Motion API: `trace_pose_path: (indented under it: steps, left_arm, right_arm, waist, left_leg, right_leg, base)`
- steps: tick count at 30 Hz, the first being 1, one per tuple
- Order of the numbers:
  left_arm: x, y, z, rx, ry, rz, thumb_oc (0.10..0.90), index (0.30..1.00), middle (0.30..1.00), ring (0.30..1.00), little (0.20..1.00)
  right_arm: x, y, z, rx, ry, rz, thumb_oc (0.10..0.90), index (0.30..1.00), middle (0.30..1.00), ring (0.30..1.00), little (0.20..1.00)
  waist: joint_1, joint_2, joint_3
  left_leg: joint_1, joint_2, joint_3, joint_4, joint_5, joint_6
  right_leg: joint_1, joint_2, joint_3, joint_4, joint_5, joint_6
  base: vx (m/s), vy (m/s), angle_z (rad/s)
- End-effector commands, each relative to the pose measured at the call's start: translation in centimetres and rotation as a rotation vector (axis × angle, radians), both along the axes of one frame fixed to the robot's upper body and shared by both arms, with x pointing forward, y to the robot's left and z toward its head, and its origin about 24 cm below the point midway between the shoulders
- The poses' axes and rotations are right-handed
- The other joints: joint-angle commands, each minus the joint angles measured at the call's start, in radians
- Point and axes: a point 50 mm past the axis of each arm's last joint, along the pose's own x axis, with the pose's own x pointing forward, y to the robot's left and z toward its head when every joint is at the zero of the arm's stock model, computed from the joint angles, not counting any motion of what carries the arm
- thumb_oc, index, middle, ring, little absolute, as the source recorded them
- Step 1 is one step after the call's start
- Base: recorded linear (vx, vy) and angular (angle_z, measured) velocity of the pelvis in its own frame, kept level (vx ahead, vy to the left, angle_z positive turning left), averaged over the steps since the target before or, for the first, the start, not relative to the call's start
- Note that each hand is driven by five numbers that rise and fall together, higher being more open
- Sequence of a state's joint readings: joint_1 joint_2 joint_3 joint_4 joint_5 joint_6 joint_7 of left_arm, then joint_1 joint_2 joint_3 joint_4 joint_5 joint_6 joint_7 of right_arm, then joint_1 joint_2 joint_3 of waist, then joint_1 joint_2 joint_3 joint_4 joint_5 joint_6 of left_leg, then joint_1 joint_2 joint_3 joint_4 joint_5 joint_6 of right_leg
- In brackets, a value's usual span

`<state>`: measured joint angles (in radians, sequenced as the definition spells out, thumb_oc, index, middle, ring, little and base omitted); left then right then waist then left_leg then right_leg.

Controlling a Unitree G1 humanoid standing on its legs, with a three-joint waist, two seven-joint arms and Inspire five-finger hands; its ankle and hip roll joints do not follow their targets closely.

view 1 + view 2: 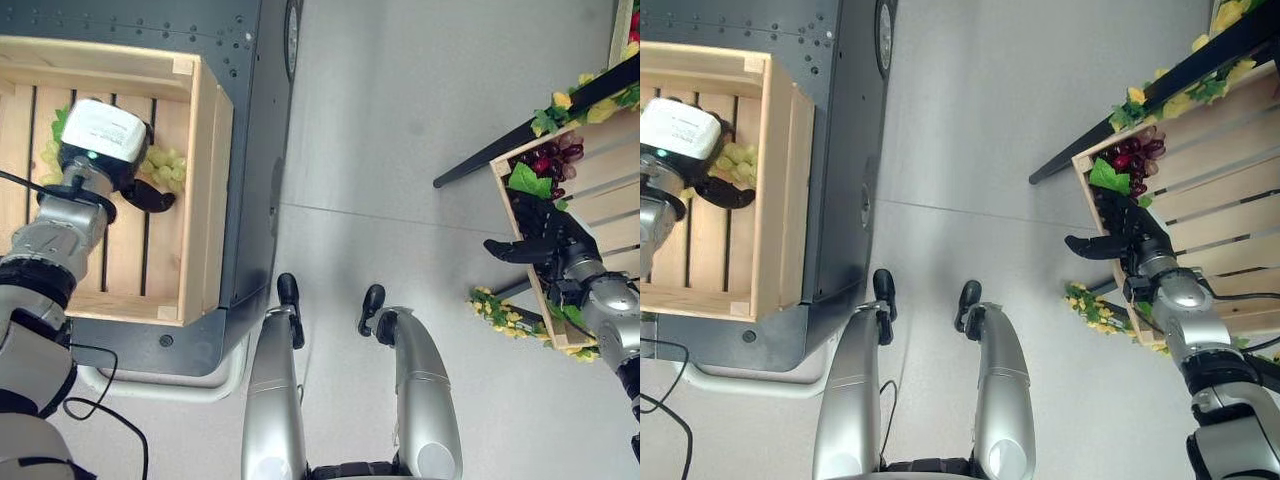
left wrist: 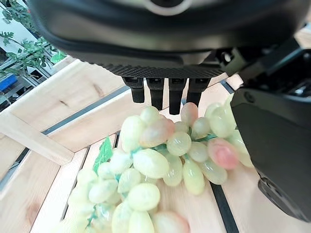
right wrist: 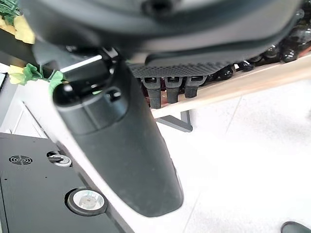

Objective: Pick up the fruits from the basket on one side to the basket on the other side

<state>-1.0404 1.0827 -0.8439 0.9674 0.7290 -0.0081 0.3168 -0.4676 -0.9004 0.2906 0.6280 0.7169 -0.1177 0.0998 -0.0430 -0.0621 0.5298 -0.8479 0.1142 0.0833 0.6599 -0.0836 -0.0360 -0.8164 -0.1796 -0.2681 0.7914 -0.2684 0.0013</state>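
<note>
A wooden crate (image 1: 205, 150) on my left holds a bunch of green grapes (image 2: 165, 155) (image 1: 165, 165), seen also beside the hand. My left hand (image 1: 150, 197) hovers just over the bunch, open, its fingers (image 2: 170, 94) straight above the grapes and the thumb spread wide. On my right, a second wooden crate (image 1: 610, 180) holds dark red grapes (image 1: 555, 158) with a green leaf. My right hand (image 1: 545, 245) is at that crate's near rim (image 3: 233, 87), open, thumb (image 3: 121, 145) stuck out and fingers (image 3: 170, 90) reaching towards the dark grapes (image 3: 286, 46). It holds nothing.
The left crate rests on a dark grey platform (image 1: 255, 150). A black bar (image 1: 480, 160) trimmed with yellow flowers and leaves (image 1: 565, 100) runs along the right crate. More yellow flowers (image 1: 495, 310) hang below its edge. Grey floor (image 1: 400, 150) lies between the crates.
</note>
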Motion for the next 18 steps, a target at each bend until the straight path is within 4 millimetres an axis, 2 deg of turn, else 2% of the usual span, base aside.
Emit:
trace_pose_path:
  steps: [1, 3, 4, 5, 18]
  left_arm:
    - [-2.7, 5.3, 1.5, 0.012, -0.065, 0.297, 0.800, 0.900, 0.900, 0.900, 0.900]
    - [-2.5, 5.1, 1.3, -0.001, -0.045, 0.286, 0.800, 0.900, 0.900, 0.900, 0.900]
    - [-2.4, 4.9, 1.1, -0.011, -0.035, 0.269, 0.477, 0.415, 0.415, 0.415, 0.415]
    - [-2.3, 4.8, 1.0, -0.019, -0.029, 0.261, 0.400, 0.300, 0.300, 0.300, 0.300]
    - [-1.6, 3.3, 1.8, -0.145, -0.139, 0.103, 0.400, 0.300, 0.300, 0.300, 0.300]
  right_arm:
    - [1.9, 5.8, 2.5, 0.071, -0.162, 0.327, 0.800, 0.900, 0.900, 0.900, 0.900]
    - [1.9, 6.0, 2.7, 0.080, -0.174, 0.328, 0.800, 0.900, 0.900, 0.900, 0.900]
    - [2.0, 6.2, 2.8, 0.080, -0.181, 0.330, 0.800, 0.900, 0.900, 0.900, 0.900]
    - [2.0, 6.2, 2.9, 0.079, -0.184, 0.333, 0.800, 0.900, 0.900, 0.900, 0.900]
    - [1.8, 6.7, 2.8, 0.102, -0.209, 0.336, 0.800, 0.900, 0.900, 0.900, 0.900]
  waist:
    - [0.014, -0.016, -0.010]
    - [0.015, -0.018, -0.010]
    - [0.015, -0.018, -0.010]
    - [0.015, -0.018, -0.010]
    - [0.019, -0.002, -0.010]
  left_leg:
    - [0.052, -0.043, 0.103, 0.001, -0.133, 0.035]
    - [0.050, -0.045, 0.101, -0.003, -0.132, 0.035]
    - [0.050, -0.047, 0.101, -0.002, -0.133, 0.036]
    - [0.051, -0.047, 0.101, -0.002, -0.134, 0.037]
    - [0.123, -0.056, 0.110, -0.030, -0.138, 0.039]
  right_leg:
    - [0.030, 0.039, -0.012, -0.086, 0.061, 0.014]
    - [0.029, 0.039, -0.012, -0.089, 0.063, 0.014]
    - [0.029, 0.039, -0.011, -0.089, 0.063, 0.015]
    - [0.030, 0.039, -0.011, -0.088, 0.062, 0.015]
    - [0.091, 0.036, -0.003, -0.106, 0.059, 0.023]
  base:
    - [-0.03, 0.002, 0.01]
    - [0.00, 0.000, 0.00]
    - [0.00, 0.000, 0.00]
    - [0.00, 0.000, 0.00]
    - [0.00, 0.002, 0.00]
